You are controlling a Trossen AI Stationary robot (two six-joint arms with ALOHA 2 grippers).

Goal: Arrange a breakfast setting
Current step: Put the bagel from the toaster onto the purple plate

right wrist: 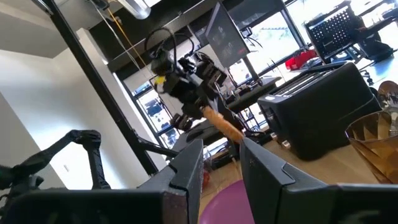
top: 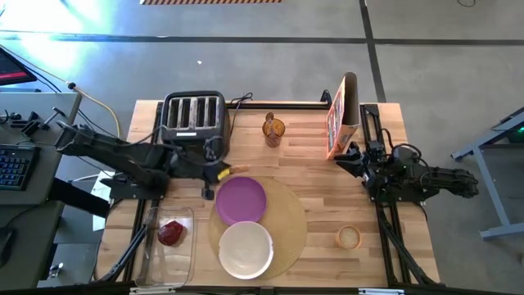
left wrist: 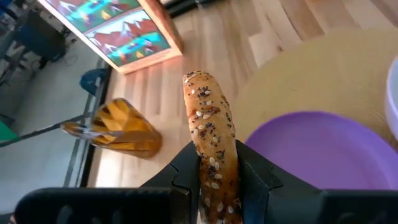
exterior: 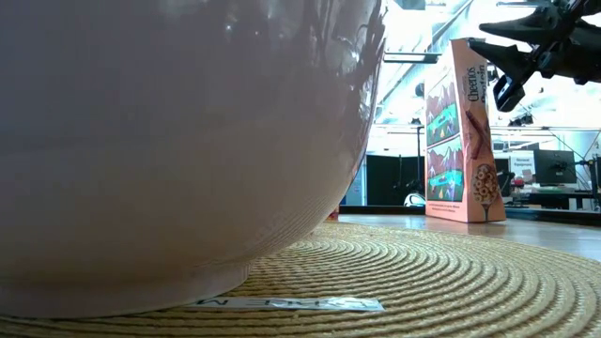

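My left gripper (top: 223, 171) is shut on a seeded, toasted bagel piece (left wrist: 211, 137), just off the far-left rim of the small purple plate (top: 241, 199). The plate and the white bowl (top: 246, 248) rest on the round tan placemat (top: 286, 217). A bagel ring (top: 349, 238) lies flat on the table at the right. A dark red food piece (top: 172, 233) lies in the clear container (top: 155, 254). A metal spoon (left wrist: 43, 130) stands in an amber glass (top: 273, 129). My right gripper (top: 348, 156) is open and empty beside the cereal box (top: 342, 115). My left gripper pinches the bagel piece's two flat faces (left wrist: 214, 171) between its two fingers, with the piece standing on edge. The fingers come slanting down from the table's left. The piece sticks out past the fingertips (left wrist: 255, 168), clear of the table and the plate (left wrist: 323, 149).
A black four-slot toaster (top: 194, 115) stands at the far left, its cord running behind it. The cereal box stands upright at the far right. The bowl fills most of the low view (exterior: 178, 141). Bare wood lies between the placemat and the bagel ring.
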